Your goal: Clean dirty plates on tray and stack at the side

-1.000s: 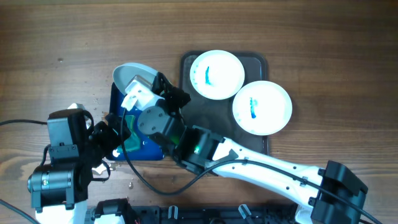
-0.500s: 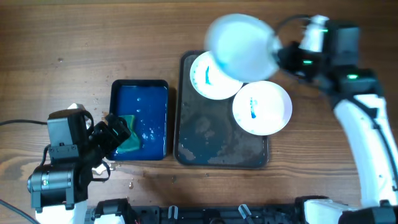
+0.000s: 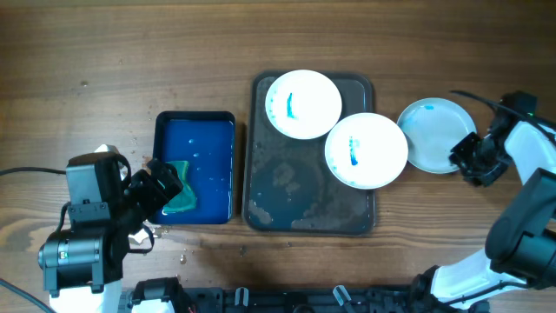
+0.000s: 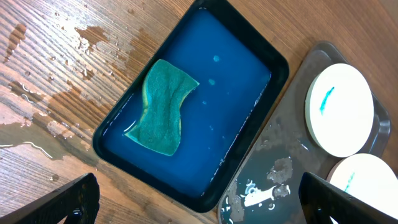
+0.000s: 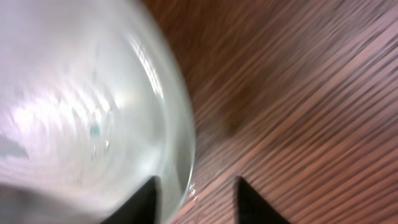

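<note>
Lowered from mid-air, the third plate (image 3: 436, 136) now lies on the bench (image 3: 130, 69) right of the tray (image 3: 308, 213). The right pincer (image 3: 466, 158) straddles its rim, grip unclear. Two smeared plates (image 3: 302, 104) (image 3: 366, 149) sit on the tray. The left pincer (image 3: 165, 185) hangs apart near the sponge (image 3: 182, 200).

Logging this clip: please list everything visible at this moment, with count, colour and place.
large dark grey-brown rectangular tray: 1, grey-brown, wet, table centre.
round white plates with blue smears: 2, white, on the tray's far half; one overhangs its right rim.
round white plate with a small blue smear: 1, white, on the table right of the tray.
small deep-blue rectangular tray: 1, blue, holding water, left of the grey-brown tray.
green sponge: 1, green, in the blue tray.
wooden table: 1, brown, wet patches beside the blue tray.
left claw: 1, black, open, above the blue tray.
right claw: 1, black, at the slightly smeared plate's rim; grip unclear.
</note>
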Robot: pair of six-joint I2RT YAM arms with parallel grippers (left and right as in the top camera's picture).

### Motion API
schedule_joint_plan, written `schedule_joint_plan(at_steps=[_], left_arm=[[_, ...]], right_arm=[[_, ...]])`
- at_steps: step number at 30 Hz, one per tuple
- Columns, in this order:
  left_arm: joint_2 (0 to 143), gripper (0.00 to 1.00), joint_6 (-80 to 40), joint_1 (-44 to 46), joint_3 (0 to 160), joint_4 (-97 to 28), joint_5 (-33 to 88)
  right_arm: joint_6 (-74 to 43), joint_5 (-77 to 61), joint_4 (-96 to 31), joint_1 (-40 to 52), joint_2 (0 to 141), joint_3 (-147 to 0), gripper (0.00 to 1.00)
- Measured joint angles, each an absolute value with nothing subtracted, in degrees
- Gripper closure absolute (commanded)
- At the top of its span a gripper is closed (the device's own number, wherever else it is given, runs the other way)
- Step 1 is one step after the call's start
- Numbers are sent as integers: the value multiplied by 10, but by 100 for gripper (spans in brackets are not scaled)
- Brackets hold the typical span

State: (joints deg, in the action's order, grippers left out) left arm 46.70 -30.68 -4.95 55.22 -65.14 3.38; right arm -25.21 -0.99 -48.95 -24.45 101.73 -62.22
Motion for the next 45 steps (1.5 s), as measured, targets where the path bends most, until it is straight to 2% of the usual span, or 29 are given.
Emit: schedule_joint_plan(at_steps=[2, 7, 9, 11, 14, 16, 21, 25, 28, 32, 34, 36, 37, 39, 41, 42, 43, 44, 45], left_arm=[[467, 0, -307, -50, 552, -651, 34], [467, 0, -307, -50, 552, -652, 34], [467, 0, -307, -50, 552, -651, 34], [467, 0, -307, -50, 552, -651, 34], [467, 0, -307, -50, 552, -651, 34], [467, 0, -307, -50, 552, -652, 34], [467, 0, -307, -50, 552, -644, 34], [467, 0, -307, -50, 552, -640, 34], [467, 0, -307, -50, 552, -626, 69], [467, 0, -307, -50, 552, -613, 104], [467, 1, -307, -50, 552, -599, 147], [467, 7, -307, -50, 552, -591, 168], [468, 10, -307, -50, 552, -590, 178], [481, 17, -304, -39, 553, -597, 193], [527, 25, -294, 16, 554, -604, 203], [549, 28, -293, 33, 554, -604, 204], [580, 31, -290, 70, 554, -599, 202], [607, 31, -289, 104, 555, -594, 203], [644, 32, -289, 142, 555, -579, 203]], right_arm=[[-238, -11, -492, -221, 1006, -621, 40], [-178, -63, -488, -115, 788, -620, 35], [-162, -78, -475, -63, 769, -618, 21], [-165, -65, -442, -40, 778, -591, 21], [-183, -38, -394, -28, 838, -519, 50], [-189, -35, -372, -28, 882, -505, 95], [-162, -64, -392, -28, 905, -508, 95], [-133, -116, -461, -26, 797, -510, 96], [-129, -169, -489, 22, 742, -511, 96], [-167, -181, -420, 102, 753, -451, 96], [-225, -180, -317, 150, 798, -372, 95], [-251, -180, -282, 161, 823, -362, 83], [-260, -179, -276, 161, 826, -362, 68], [-267, -165, -297, 161, 826, -377, 64], [-251, -131, -351, 161, 822, -430, 57], [-236, -121, -373, 161, 819, -453, 42], [-217, -109, -386, 161, 806, -479, 12], [-205, -103, -385, 161, 797, -490, 7], [-195, -100, -384, 161, 788, -497, 18]])
